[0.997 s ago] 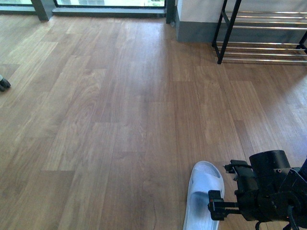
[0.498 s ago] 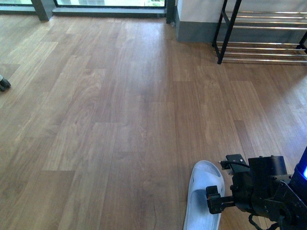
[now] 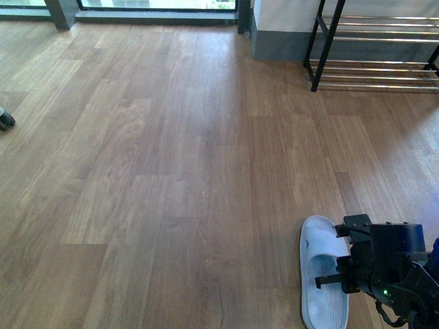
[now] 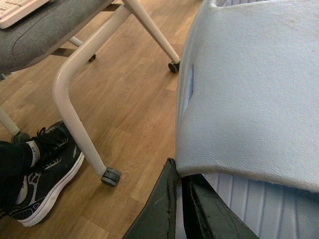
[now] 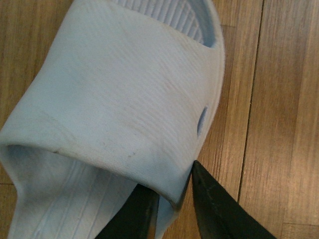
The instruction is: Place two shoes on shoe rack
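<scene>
The right jaws, pinched on the strap edge of a pale blue slipper (image 3: 324,271), have shifted it to the right. The left jaws grip the second slipper (image 4: 249,89) by its strap. The shoe rack (image 3: 377,65) is well ahead of both jaws, so the carry is probably only starting.

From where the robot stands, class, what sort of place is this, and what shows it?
Likely an indoor room, perhaps an office or lab: a wood-plank floor, a shoe rack by the wall, and a wheeled chair.
</scene>
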Robot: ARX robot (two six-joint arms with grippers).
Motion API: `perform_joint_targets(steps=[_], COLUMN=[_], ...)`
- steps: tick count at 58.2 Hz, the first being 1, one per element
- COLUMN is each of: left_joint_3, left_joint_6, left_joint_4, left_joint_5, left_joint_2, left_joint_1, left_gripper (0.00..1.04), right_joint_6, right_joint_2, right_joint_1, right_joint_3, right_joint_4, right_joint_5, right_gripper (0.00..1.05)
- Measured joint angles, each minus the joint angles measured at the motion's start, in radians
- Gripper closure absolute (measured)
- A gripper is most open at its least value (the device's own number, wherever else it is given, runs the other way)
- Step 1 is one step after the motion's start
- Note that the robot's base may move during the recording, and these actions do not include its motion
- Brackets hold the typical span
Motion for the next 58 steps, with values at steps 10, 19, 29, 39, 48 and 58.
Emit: perform_joint_targets(steps=[10, 19, 29, 39, 48, 58], left_joint_3=[0.000, 0.000, 0.000, 0.000, 0.000, 0.000], left_joint_6=[0.000, 0.000, 0.000, 0.000, 0.000, 0.000], left_joint_4=[0.000, 0.000, 0.000, 0.000, 0.000, 0.000], left_joint_5=[0.000, 0.000, 0.000, 0.000, 0.000, 0.000], left_joint_2=[0.000, 0.000, 0.000, 0.000, 0.000, 0.000], left_joint_1=[0.000, 0.000, 0.000, 0.000, 0.000, 0.000], left_gripper=[1.03, 1.03, 1.03, 1.03, 1.03, 1.03], right_joint_6=[-0.020, -0.139, -0.300, -0.362, -0.366, -0.383], right_joint_2=[0.006, 0.028, 0.076, -0.332, -0.926, -1.497], right_joint_1=[0.001, 0.002, -0.004, -0.055, -0.094, -0.150], right_joint_3=[-0.005, -0.014, -0.018, -0.298, -0.458, -0.506], right_joint_4=[0.043, 0.171, 0.368, -0.068, -0.341, -0.465], right_joint_5=[0.023, -0.013, -0.134, -0.267, -0.344, -0.440], right_gripper=[1.03, 1.03, 1.03, 1.03, 1.03, 1.03])
